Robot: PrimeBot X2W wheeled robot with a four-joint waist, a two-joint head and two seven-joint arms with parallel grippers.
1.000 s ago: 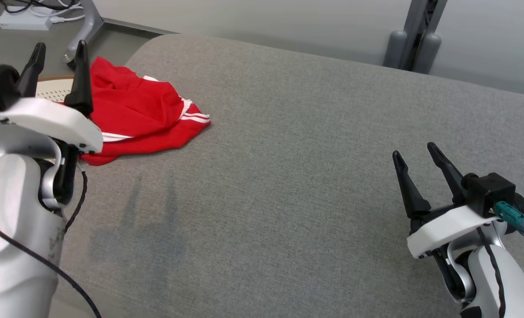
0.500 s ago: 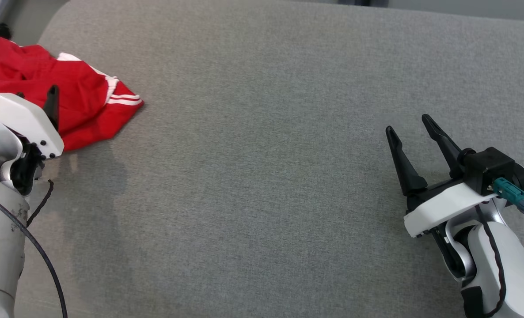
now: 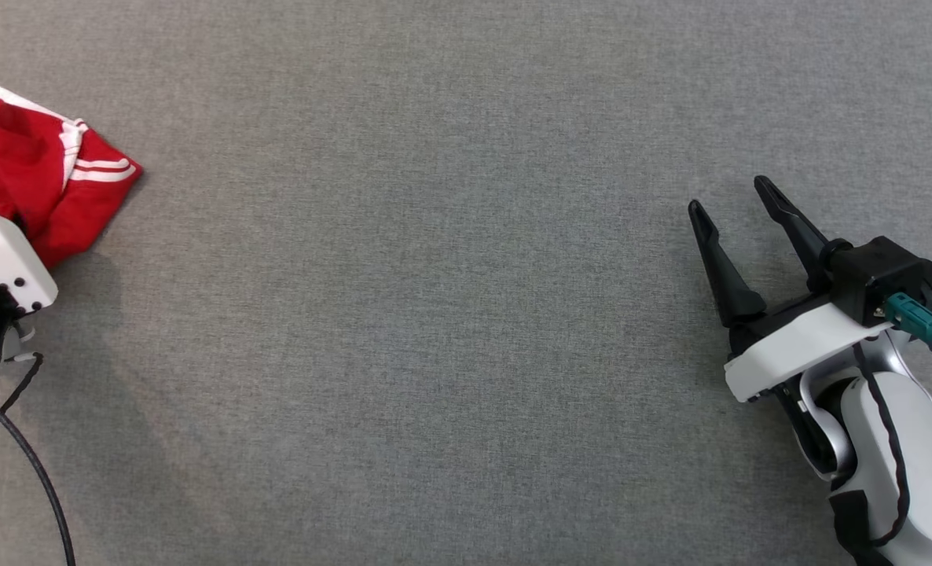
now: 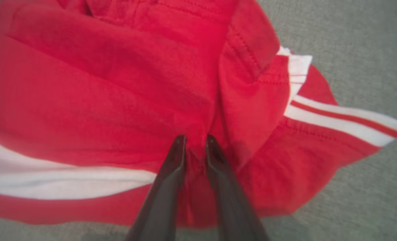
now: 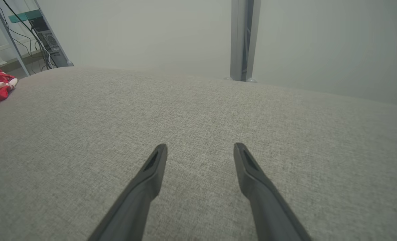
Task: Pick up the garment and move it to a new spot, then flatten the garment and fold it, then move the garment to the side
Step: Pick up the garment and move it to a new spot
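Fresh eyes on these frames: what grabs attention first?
The red garment with white stripes, crumpled at the far left of the grey cushion, stands out against all that grey. The left gripper has its fingers pinched into a fold of it, while the right gripper hangs open over bare cushion at the right.

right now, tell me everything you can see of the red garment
The garment is bright red cloth, soft and matte, with white stripes and stitched seams. It lies crumpled in loose folds on the grey fabric surface, at the far left of the head view. The left gripper pinches a raised fold near its middle, fingers nearly together.
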